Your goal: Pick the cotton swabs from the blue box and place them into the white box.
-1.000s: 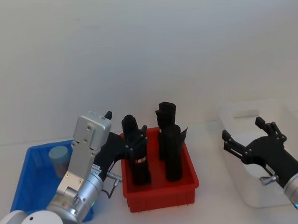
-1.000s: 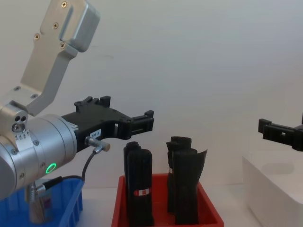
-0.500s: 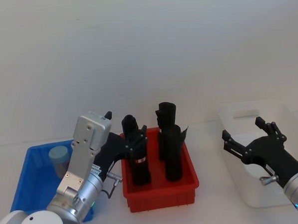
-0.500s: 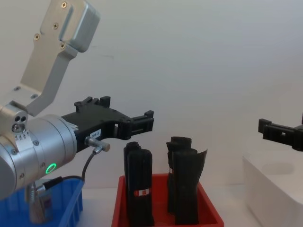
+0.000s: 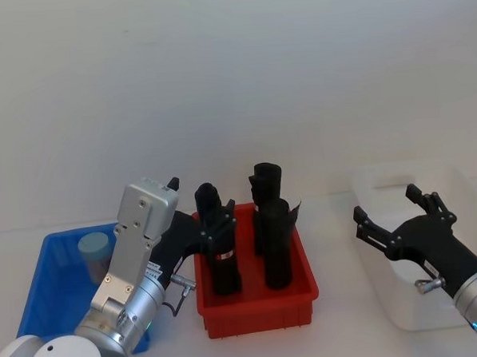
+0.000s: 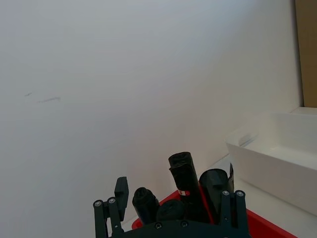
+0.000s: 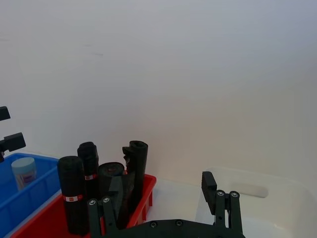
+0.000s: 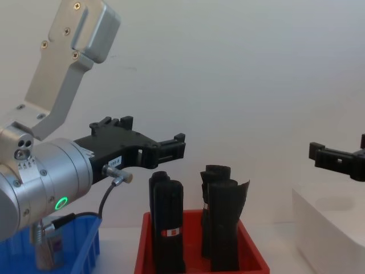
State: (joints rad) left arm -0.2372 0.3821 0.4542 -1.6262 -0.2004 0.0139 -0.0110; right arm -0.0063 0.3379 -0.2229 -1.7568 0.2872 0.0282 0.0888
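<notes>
One swab tub (image 5: 96,254) is standing upright in the blue box (image 5: 34,299), towards the box's 12 o'clock end. Its pale lid is on top. The blue box is sitting on the surface at 9 o'clock from the red bin (image 5: 257,312), just beside it. The white box (image 5: 392,176) is sitting at 3 o'clock from the red bin, with a gap of bare surface between them.

Black rolls (image 5: 277,248) are standing on end in the red bin, a few of them with a small red-and-white label.

The left hand (image 6: 173,208) is hovering in the air by the red bin's 9 o'clock edge, between the blue box and the rolls. In the chest view it is hanging higher than the roll tops. Its fingers are pointing towards 1 o'clock. They are spread wide and are holding nothing.

The right hand (image 5: 387,204) is hovering over the white box's 9 o'clock side, raised above the rim. Its fingers are pointing towards 10 o'clock. They are likewise spread wide and empty. The right wrist view is looking past this hand to the white box just ahead, with the red bin and the blue box with its tub beyond.
</notes>
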